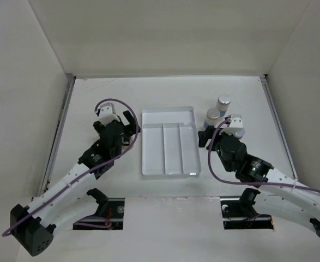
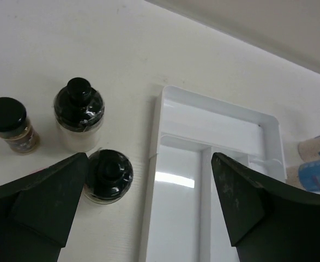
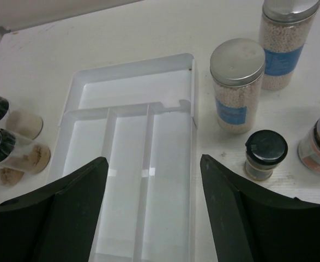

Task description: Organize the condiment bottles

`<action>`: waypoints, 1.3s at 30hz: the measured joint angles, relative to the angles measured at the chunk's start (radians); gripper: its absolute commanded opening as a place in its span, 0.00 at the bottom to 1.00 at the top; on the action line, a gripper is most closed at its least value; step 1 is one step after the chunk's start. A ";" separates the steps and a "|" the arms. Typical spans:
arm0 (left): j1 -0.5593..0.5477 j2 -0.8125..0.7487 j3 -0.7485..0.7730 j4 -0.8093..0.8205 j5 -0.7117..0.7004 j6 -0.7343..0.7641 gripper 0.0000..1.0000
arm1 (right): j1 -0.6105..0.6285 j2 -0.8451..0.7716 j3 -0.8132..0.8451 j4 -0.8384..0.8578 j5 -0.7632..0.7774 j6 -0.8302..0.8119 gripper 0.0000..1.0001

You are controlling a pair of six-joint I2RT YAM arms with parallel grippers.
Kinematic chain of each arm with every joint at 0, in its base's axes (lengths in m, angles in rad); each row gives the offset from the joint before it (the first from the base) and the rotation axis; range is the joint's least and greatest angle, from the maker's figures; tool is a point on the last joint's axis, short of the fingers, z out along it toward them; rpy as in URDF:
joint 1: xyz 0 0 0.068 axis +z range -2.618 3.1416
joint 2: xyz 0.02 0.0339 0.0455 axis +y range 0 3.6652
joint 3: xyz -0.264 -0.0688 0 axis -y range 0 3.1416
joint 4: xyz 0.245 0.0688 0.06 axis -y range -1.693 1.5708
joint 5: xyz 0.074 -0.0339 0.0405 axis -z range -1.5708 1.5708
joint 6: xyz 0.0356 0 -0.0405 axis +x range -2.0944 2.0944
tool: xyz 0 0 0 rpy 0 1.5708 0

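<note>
Grippers: left gripper [image 2: 149,218], jaws spread wide, nothing held, hanging at the left rim of the white tray [image 2: 158,131]; right gripper [image 3: 149,218], jaws apart, nothing held, at the tray's right rim.

Left group, left of the tray: first pointed-cap bottle [image 2: 108,174] just beside one finger [image 2: 45,202]; second pointed-cap bottle [image 2: 79,112] beyond it; brown flat-cap bottle [image 2: 6,123] beside that. Each stands upright on the surface [image 2: 94,43], long axis vertical, cap up. Both wrist views show this group; in the overhead view the left arm [image 1: 75,177] covers it.

Right group, right of the tray: near blue-label bottle [image 3: 237,84] and far blue-label bottle [image 3: 285,38], both silver-capped; small black-cap bottle [image 3: 265,154]; pinkish-label bottle [image 3: 318,144], cut by the frame edge. All upright, caps up. The overhead view shows only the two blue-label bottles and part of the pinkish-label bottle; the right arm [image 1: 279,183] covers the other.
</note>
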 measured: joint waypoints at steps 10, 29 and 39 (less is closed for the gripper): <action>-0.114 -0.039 -0.059 0.254 0.109 0.042 1.00 | -0.107 0.005 0.129 -0.127 0.024 -0.019 0.16; -0.238 0.248 -0.196 0.721 0.271 0.130 0.70 | -0.482 0.468 0.414 -0.229 -0.176 -0.122 1.00; -0.238 0.282 -0.226 0.807 0.304 0.132 0.67 | -0.537 0.689 0.453 -0.159 -0.298 -0.130 0.99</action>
